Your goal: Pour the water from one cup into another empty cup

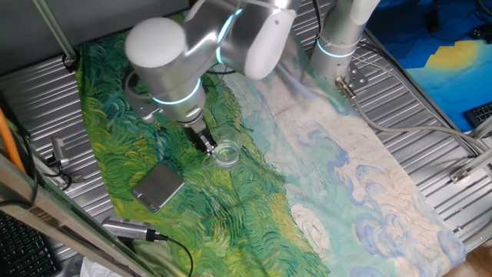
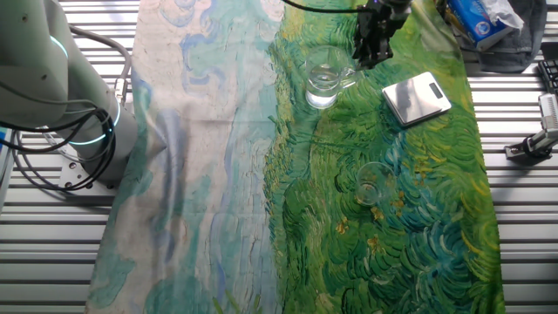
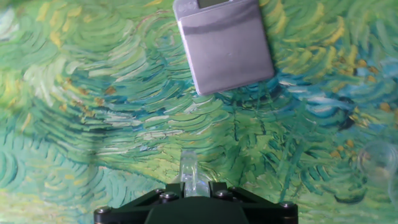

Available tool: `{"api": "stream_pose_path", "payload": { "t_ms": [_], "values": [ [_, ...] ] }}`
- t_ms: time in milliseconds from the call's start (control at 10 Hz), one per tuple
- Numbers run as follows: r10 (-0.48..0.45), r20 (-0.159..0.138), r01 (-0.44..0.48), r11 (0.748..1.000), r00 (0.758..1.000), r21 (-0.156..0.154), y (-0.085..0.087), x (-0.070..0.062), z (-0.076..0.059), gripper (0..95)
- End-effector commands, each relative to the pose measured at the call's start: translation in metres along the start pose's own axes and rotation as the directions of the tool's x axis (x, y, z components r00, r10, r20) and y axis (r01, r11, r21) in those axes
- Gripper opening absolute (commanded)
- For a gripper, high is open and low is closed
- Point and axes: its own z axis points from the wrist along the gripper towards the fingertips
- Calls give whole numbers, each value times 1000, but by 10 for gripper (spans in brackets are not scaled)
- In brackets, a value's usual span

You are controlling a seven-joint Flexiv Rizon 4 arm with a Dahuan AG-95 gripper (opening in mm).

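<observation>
A clear glass cup (image 2: pixel 324 80) with a handle is seen standing upright on the painted cloth (image 2: pixel 261 192); water (image 2: pixel 323 92) appears to lie low in it, though the level is hard to make out. Its handle (image 2: pixel 352 74) is below the gripper (image 2: pixel 373 51), whose fingers are nearly closed but not on it; in the hand view a sliver of glass (image 3: pixel 190 175) is seen below them. A second, smaller glass cup (image 2: pixel 370 184) stands apart on the green part of the cloth, and nothing can be made out inside it.

A grey square block (image 2: pixel 417 97) lies flat just beside the gripper, apart from both cups. In one fixed view the smaller cup is hidden by the arm (image 1: pixel 173 58).

The cloth between the two cups is bare, and the pale half of the cloth (image 1: pixel 361 177) is unoccupied as well. Ribbed metal table (image 2: pixel 523 218) shows beyond the cloth's edges, with a blue packet (image 2: pixel 482 19) near one corner.
</observation>
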Motion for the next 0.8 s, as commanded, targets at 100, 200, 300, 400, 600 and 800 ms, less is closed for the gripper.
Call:
{"api": "stream_pose_path", "payload": {
  "t_ms": [100,200,300,400,600,800],
  "values": [
    [-18,11,18,1000,1000,-3,0,2,-1,190],
    [-4,12,4,1000,1000,-7,0,2,-1,190],
    [15,13,-14,1000,1000,-11,0,2,-1,190],
    [50,19,-50,998,999,-28,0,2,-1,190],
    [99,19,-98,994,995,-43,0,2,-1,190],
    [162,18,-160,985,987,-67,4,2,0,190]
  ]
}}
